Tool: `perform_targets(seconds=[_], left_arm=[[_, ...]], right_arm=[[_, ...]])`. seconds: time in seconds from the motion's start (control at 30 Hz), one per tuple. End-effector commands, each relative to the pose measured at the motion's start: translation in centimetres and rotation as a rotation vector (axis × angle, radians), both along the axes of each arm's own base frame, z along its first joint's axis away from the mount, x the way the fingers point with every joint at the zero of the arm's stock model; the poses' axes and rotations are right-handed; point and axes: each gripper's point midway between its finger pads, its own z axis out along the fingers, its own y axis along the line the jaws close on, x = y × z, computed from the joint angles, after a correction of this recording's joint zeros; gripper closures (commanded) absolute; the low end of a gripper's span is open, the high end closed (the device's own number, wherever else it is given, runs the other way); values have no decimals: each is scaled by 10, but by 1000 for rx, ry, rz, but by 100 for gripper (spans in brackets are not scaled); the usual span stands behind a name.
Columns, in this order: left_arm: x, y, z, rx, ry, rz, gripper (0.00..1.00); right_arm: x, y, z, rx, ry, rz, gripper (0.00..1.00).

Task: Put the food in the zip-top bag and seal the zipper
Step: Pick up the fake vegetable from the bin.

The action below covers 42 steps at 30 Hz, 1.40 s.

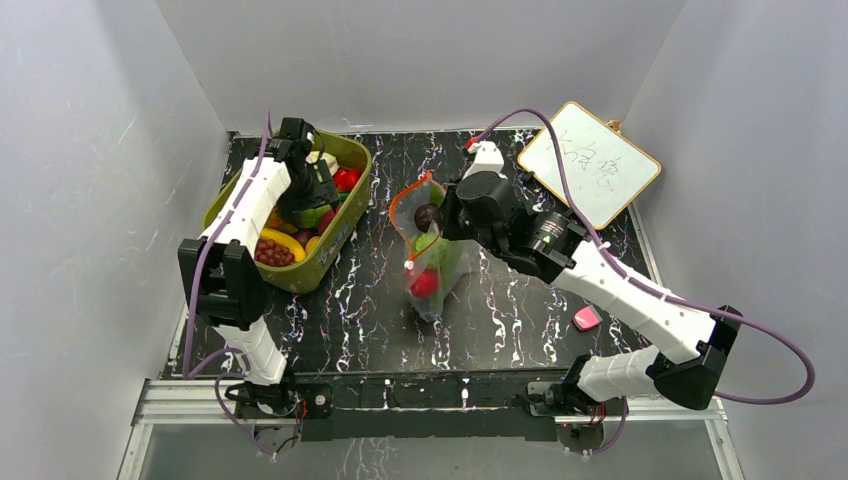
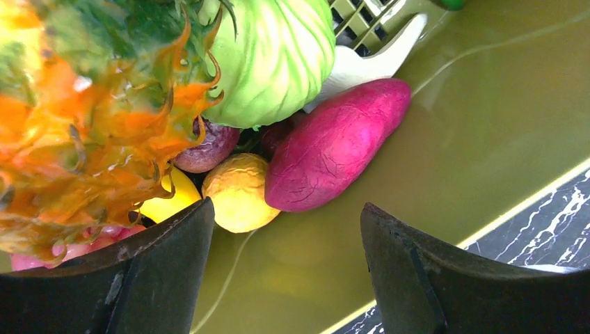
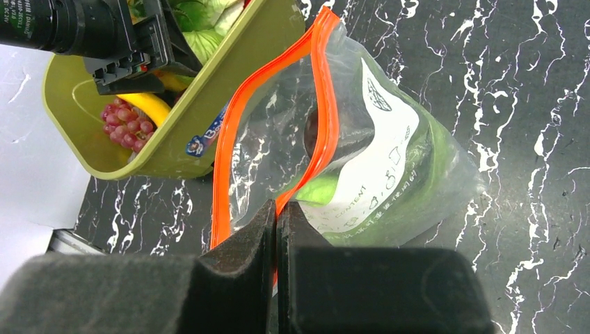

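Right gripper (image 3: pixel 277 229) pinched tight on the orange zipper (image 3: pixel 323 104), holding the zip-top bag (image 1: pixel 432 265) up mid-bench (image 1: pixel 520 310). The mouth gapes toward the tub (image 1: pixel 335 255), likely so pieces can drop in. The bag holds a red fruit (image 1: pixel 424 284) and green pieces. Left gripper (image 2: pixel 286 216), jaws wide and empty, hangs inside the far-left tub over a magenta sweet potato (image 2: pixel 330 142) and a yellow lump (image 2: pixel 236 191) beside the cabbage (image 2: pixel 278 56). It seems to be lining up the next pick.

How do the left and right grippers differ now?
The left gripper has jaws open and empty; the right gripper has jaws shut on the zipper of the zip-top bag. The left gripper hangs over the food in the olive tub; the right gripper is outside it, at the bag's mouth.
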Motion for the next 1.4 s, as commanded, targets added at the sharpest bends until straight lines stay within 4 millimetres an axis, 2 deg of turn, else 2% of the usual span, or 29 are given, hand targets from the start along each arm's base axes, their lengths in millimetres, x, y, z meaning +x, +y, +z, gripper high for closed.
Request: perform_targets(seconds=[0.0, 0.33, 0.67, 0.8, 0.9, 1.13, 1.27, 1.37], left_arm=[[-4, 1, 12, -15, -42, 8, 25], [4, -20, -17, -122, 15, 18, 22], [-3, -20, -46, -124, 97, 109, 21], [0, -21, -50, -129, 109, 160, 22], [2, -20, -43, -136, 126, 255, 23], [7, -19, 1, -195, 70, 497, 28], [-4, -9, 16, -163, 60, 603, 33], [-13, 3, 18, -110, 49, 647, 32]], right_arm=[[3, 3, 43, 85, -75, 0, 100], [6, 6, 45, 89, -68, -13, 100], [9, 6, 46, 82, -65, -27, 100], [9, 6, 46, 80, -64, -28, 100], [9, 5, 44, 77, -61, -27, 100], [8, 1, 43, 73, -63, -34, 100], [6, 0, 40, 79, -59, -37, 100], [6, 0, 40, 80, -60, -37, 100]])
